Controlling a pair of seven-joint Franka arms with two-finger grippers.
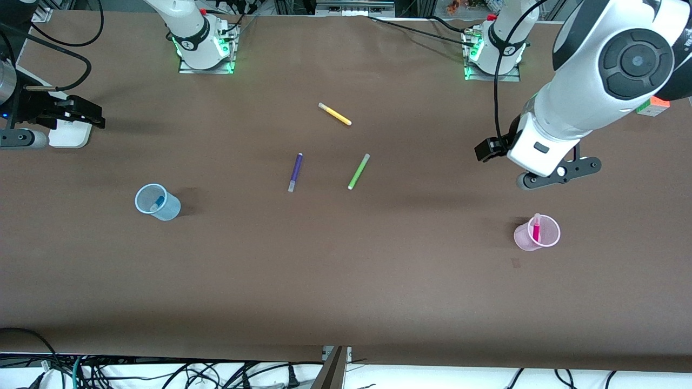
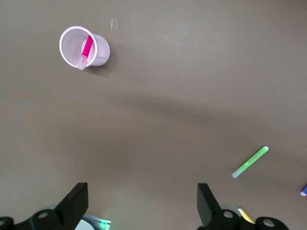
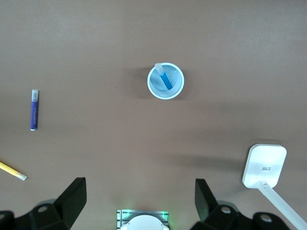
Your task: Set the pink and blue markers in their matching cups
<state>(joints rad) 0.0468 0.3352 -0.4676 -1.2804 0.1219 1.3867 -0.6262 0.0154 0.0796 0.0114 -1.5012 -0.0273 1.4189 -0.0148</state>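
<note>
The pale pink cup (image 1: 537,233) stands upright toward the left arm's end of the table, with the magenta marker (image 1: 536,229) inside it. The left wrist view also shows the cup (image 2: 79,46) and marker (image 2: 87,48). The pale blue cup (image 1: 157,202) stands toward the right arm's end and holds the sky blue marker (image 1: 157,204). Both also show in the right wrist view, the cup (image 3: 166,80) and the marker (image 3: 163,78). My left gripper (image 2: 142,206) (image 1: 543,162) is open and empty, up over bare table beside the pink cup. My right gripper (image 3: 139,201) is open and empty, over the table's end (image 1: 81,114).
A dark purple marker (image 1: 295,172), a lime green marker (image 1: 358,171) and a yellow marker (image 1: 334,114) lie mid-table. A white device (image 1: 69,134) sits under the right gripper. A small coloured block (image 1: 653,106) lies at the left arm's end.
</note>
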